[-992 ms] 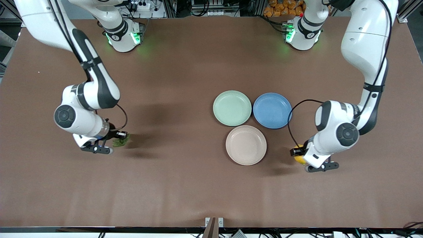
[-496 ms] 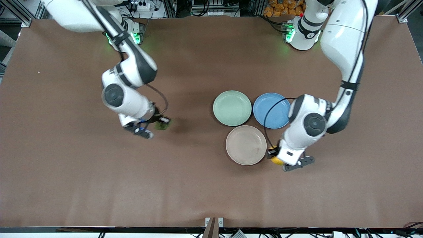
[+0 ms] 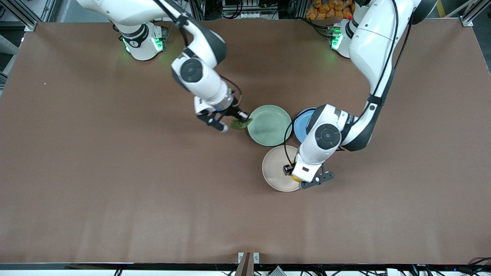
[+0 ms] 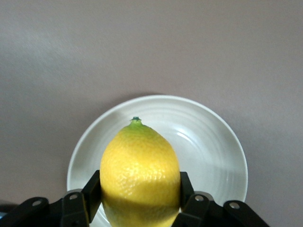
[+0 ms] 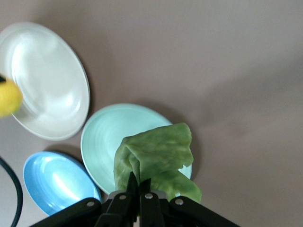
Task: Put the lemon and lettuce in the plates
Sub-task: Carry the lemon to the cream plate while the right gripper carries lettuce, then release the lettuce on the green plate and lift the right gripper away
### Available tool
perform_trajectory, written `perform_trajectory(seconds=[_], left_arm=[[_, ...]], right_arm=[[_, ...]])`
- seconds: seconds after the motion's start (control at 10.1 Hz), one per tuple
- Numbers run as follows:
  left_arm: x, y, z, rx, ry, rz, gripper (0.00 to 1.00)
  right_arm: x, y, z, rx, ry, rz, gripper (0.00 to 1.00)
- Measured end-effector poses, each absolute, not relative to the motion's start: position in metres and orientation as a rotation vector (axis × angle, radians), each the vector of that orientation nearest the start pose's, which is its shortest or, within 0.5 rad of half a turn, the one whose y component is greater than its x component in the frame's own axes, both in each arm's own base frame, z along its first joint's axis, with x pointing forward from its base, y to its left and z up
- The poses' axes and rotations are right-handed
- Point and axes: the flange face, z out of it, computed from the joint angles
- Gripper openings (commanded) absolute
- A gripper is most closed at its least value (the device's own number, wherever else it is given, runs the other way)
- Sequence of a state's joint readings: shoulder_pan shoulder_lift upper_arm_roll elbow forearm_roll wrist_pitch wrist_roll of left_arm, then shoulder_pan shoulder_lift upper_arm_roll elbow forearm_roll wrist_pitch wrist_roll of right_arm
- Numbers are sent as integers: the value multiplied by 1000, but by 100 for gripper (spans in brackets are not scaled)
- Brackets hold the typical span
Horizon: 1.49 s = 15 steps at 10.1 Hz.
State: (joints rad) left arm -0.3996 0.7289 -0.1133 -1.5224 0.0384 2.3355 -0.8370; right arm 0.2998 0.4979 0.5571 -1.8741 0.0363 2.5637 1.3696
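Two Franka arms reach in over a brown worktop, each carrying its load above a cluster of three plates. The left gripper hangs over the edge of the cream-white plate, at that plate's side toward the left arm's end of the worktop; its fingers are clamped on either side of the lemon, which the left wrist view shows held clear above the cream-white plate's middle, its green-tipped end pointing away from the fingers. The right gripper is over the worktop just beside the mint green plate, at that plate's rim toward the right arm's end; its fingers are pinched nearly together on the lettuce, whose crumpled leaf droops over that rim. The mint green plate lies farther from the front camera than the cream-white plate, close to it. The blue plate sits just beside the mint green plate, toward the left arm's end, partly hidden under the left arm
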Motion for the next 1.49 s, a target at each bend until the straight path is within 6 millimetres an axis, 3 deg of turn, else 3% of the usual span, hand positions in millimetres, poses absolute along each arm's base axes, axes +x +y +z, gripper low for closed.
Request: perform_trajectory(seconds=[0.1, 0.3, 0.5, 0.89, 1.09, 1.19, 1.49], left_arm=[[628, -350, 236, -3183, -547, -58, 100], [626, -354, 235, -3166, -635, -54, 100], [637, -339, 239, -3154, -677, -80, 100], [688, -239, 252, -3095, -906, -141, 100], [701, -195, 257, -3067, -1008, -148, 100], [701, -184, 259, -3059, -1032, -143, 100], [678, -175, 264, -3040, -1039, -101, 100]], right_arm=[[437, 498, 294, -2623, 898, 198, 7], [410, 526, 273, -2572, 958, 212, 100], [408, 531, 272, -2557, 987, 209, 100], [459, 508, 298, -2486, 1060, 142, 100], [489, 480, 335, -2508, 1091, 89, 100], [501, 459, 361, -2558, 1080, 57, 100], [507, 399, 435, -2793, 927, -1, 100]])
